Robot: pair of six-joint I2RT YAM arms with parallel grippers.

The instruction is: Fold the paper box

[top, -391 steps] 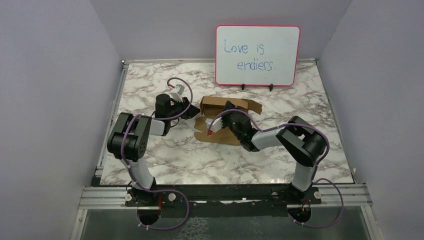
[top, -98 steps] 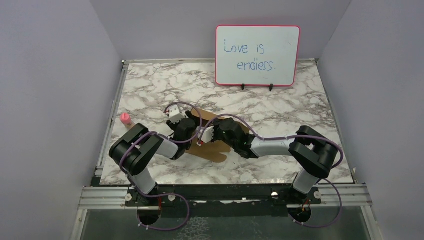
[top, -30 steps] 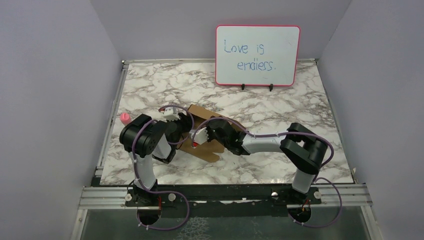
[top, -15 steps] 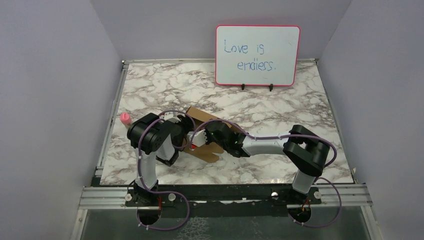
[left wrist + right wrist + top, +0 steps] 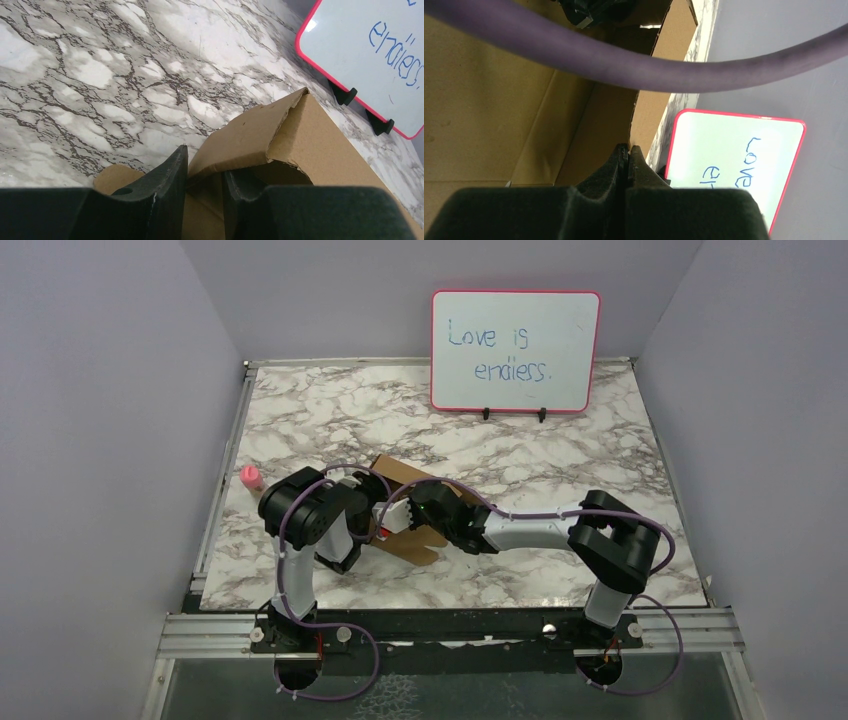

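I have a raised flap of the paper box [image 5: 310, 145] between the narrowed jaws of my left gripper [image 5: 205, 162]. My right gripper [image 5: 627, 148] is reaching in from the opposite side with its jaws pressed fully together, the tips sitting at a cardboard wall's edge. The box is lying partly folded on the marble tabletop [image 5: 520, 540], left of centre and well apart from the whiteboard [image 5: 515, 350].

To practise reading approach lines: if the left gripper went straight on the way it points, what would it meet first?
The paper box: its raised flap stands right ahead of the left gripper, with an edge between its jaws. Whether they press on it is unclear.
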